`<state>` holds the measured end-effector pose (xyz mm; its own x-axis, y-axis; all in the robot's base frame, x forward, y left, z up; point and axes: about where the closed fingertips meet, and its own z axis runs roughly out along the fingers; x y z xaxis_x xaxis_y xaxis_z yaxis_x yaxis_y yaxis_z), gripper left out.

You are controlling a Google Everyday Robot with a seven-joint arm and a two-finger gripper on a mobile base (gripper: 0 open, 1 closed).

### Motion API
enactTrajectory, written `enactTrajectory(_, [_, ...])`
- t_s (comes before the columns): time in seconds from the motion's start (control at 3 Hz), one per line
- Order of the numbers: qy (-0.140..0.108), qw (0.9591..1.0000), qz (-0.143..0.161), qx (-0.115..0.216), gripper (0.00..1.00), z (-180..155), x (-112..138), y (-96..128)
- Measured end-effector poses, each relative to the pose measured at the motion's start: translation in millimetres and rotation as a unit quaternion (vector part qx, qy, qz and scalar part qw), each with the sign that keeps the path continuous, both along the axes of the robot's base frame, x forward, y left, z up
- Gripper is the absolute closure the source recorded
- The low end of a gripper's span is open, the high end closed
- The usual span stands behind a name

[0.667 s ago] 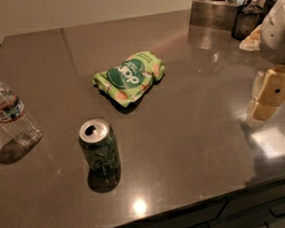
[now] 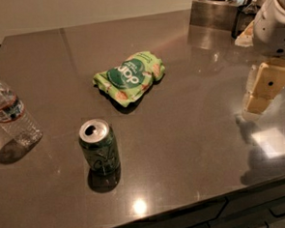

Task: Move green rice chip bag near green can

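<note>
The green rice chip bag [image 2: 129, 77] lies flat near the middle of the dark counter, light green with a dark green round logo. The green can [image 2: 99, 146] stands upright in front of it and a little to the left, silver top open, about a can's height of bare counter between them. My gripper [image 2: 261, 90] hangs at the right edge of the view, pale fingers pointing down high above the counter, well to the right of the bag and apart from it. It holds nothing that I can see.
A clear plastic water bottle [image 2: 9, 113] stands at the left edge of the counter [image 2: 192, 132]. A metal container [image 2: 213, 11] and dark items stand at the back right corner. The counter's front edge runs along the bottom, with drawers below.
The gripper has shifted slightly to the left. The bag, can and bottle have not moved.
</note>
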<state>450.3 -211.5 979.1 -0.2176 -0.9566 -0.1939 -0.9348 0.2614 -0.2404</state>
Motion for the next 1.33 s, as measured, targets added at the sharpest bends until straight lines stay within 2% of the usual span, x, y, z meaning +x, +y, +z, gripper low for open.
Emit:
enactTrajectory(0.67, [-0.003,0.9995,0.016,0.028,0.0,-23.6,64.3,26.6])
enactTrajectory(1.33, [-0.027,0.997,0.029,0.066,0.0,-42.5,133.7,62.1])
